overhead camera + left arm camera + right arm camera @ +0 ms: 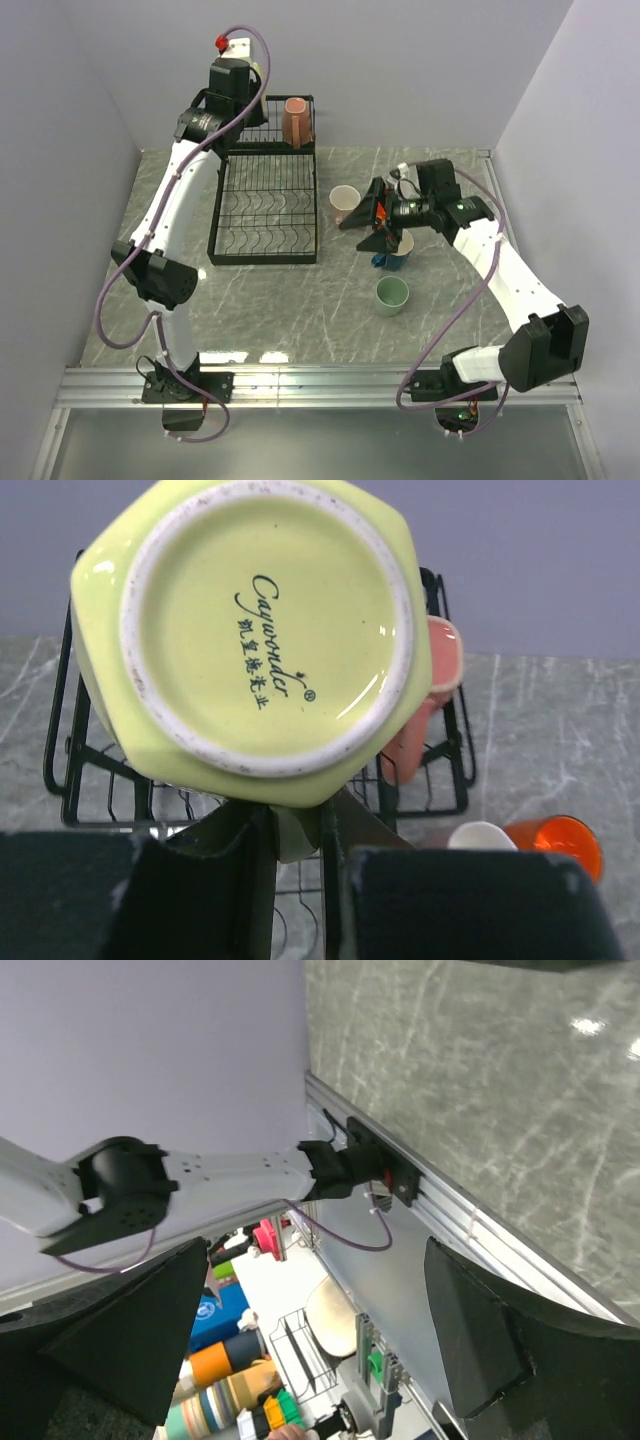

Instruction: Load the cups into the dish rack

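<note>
- Nearby, the green cup [392,296] stands upright on the desk [300,310], closest to the arm bases and apart from the other cups.
- Just beyond it the right gripper [315,1290] hangs over the blue cup [398,252], fingers wide apart with nothing between them. Its camera looks sideways off the desk, so I judge it is not lined up for a pick.
- A pale pink cup [344,203] stands between that gripper and the rack [262,260]. An orange cup [560,845] sits close beside it.
- No cup shows in the rack's lower tray [215,215], so it offers the widest room. Its raised wire rim is the edge to clear when coming in from the right.
- Farther back, one pink cup [297,120] rests at the right end of the basket [265,148].
- Farthest, the left gripper [298,845] is clamped on the yellow cup [250,630], which hangs over the basket's left part with its base toward the wrist camera. Whether the fingers pinch the wall or the handle I cannot tell.
- The step in hand is probably setting the yellow cup into the basket.
  - Lower it straight down, mouth down, left of the pink cup.
  - From the wrist view the two cups look very close, so drifting right risks a knock.
  - Let go only once the rim sits on the wires.
- Room is tight there. The back wall [400,60] stands just behind the rack and the basket is narrow, so lifting upward is the safest way out.
</note>
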Available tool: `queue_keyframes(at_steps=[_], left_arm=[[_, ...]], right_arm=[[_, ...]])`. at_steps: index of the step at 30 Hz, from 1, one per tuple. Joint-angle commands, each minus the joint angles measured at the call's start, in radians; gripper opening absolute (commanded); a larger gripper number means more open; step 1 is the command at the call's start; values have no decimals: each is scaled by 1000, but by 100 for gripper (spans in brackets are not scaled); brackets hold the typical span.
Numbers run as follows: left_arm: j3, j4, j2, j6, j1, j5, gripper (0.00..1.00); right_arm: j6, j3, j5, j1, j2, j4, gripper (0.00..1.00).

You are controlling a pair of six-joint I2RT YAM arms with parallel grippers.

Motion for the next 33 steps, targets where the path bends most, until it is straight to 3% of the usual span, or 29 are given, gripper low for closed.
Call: queue_keyframes(at_steps=[1, 7, 16, 27, 33], left_arm=[[-44, 267, 3, 78, 25, 25, 0], [70, 374, 156, 71, 83, 203, 0], [-39, 459, 193, 57, 161, 367, 0], [-197, 459, 110, 5, 153, 449, 0], [-183, 454, 93, -16, 155, 447, 0]], right_arm=[[-30, -65, 17, -12, -71, 8, 95], [-6, -182, 100, -50, -231, -69, 95], [36, -208, 207, -50, -367, -204, 95], [94, -210, 245, -50, -392, -207, 95], [118, -231, 244, -50, -400, -172, 95]])
